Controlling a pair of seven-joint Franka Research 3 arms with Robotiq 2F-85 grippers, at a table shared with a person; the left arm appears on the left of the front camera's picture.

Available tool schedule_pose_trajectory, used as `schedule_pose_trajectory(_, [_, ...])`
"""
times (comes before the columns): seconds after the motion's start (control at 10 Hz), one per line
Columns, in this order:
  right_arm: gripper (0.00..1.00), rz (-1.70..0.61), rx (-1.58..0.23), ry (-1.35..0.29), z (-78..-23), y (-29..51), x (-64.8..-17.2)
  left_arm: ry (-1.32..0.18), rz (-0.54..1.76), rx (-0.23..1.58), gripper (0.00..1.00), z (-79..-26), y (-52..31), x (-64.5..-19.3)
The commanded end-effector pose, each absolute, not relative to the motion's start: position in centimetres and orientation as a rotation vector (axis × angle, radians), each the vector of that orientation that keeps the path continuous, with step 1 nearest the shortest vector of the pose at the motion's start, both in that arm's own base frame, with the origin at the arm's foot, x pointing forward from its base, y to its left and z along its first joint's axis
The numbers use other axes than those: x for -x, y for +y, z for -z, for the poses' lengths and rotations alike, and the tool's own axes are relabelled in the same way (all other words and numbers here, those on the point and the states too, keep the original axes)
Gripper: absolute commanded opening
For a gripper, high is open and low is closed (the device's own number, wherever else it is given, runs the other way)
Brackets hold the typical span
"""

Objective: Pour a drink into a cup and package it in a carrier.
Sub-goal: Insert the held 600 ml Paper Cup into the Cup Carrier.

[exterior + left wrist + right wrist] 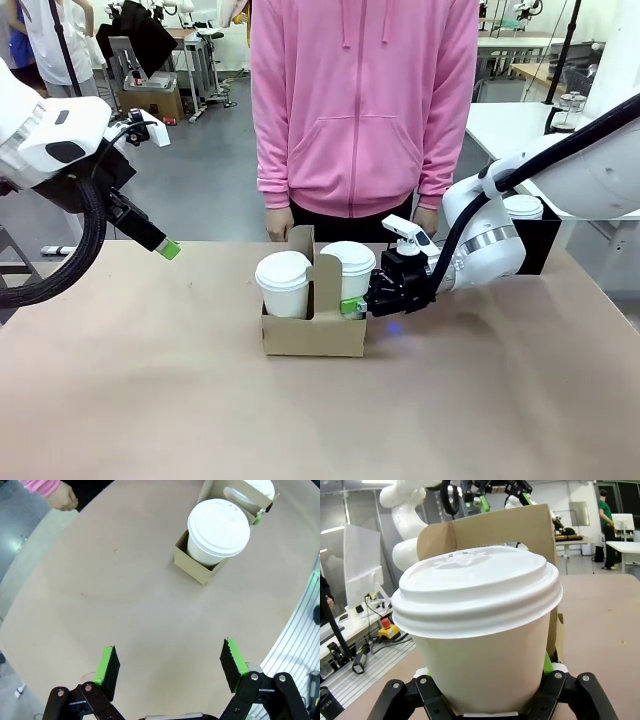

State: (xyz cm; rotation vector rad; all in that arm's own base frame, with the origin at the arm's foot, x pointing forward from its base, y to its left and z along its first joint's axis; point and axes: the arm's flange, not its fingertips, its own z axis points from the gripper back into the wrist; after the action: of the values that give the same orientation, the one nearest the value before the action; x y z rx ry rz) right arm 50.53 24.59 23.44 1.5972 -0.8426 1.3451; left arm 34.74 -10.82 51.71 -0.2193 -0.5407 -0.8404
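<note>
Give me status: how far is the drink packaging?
Done: two lidded white cups sit in the brown carrier, the left cup untouched. In hand: the right claw is shut on the right cup, low in its pocket. The left claw hangs open over bare table. Left: release the cup and back off.

No readable text, label, brand or number shows on anything here.
</note>
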Motion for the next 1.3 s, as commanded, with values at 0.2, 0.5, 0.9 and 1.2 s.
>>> schedule_pose_trajectory(0.2, [0.9, -1.428, -1.564, -0.849, -22.3, 24.2, -51.3, -0.551, 0.839, 0.22, 1.0, -51.7, -10.9, -34.8])
schedule_pose_trajectory(0.5, [1.0, -1.477, -1.53, -0.864, -23.6, 23.6, -51.0, -0.551, 0.839, 0.22, 1.0, -51.7, -10.9, -34.8])
schedule_pose_trajectory(0.9, [1.0, -1.511, -1.436, -0.924, -26.9, 21.3, -51.6, -0.551, 0.839, 0.22, 1.0, -51.7, -10.9, -34.8])
schedule_pose_trajectory(1.2, [1.0, -1.483, -1.233, -0.965, -30.0, 17.8, -53.3, -0.551, 0.839, 0.22, 1.0, -51.7, -10.9, -34.8])
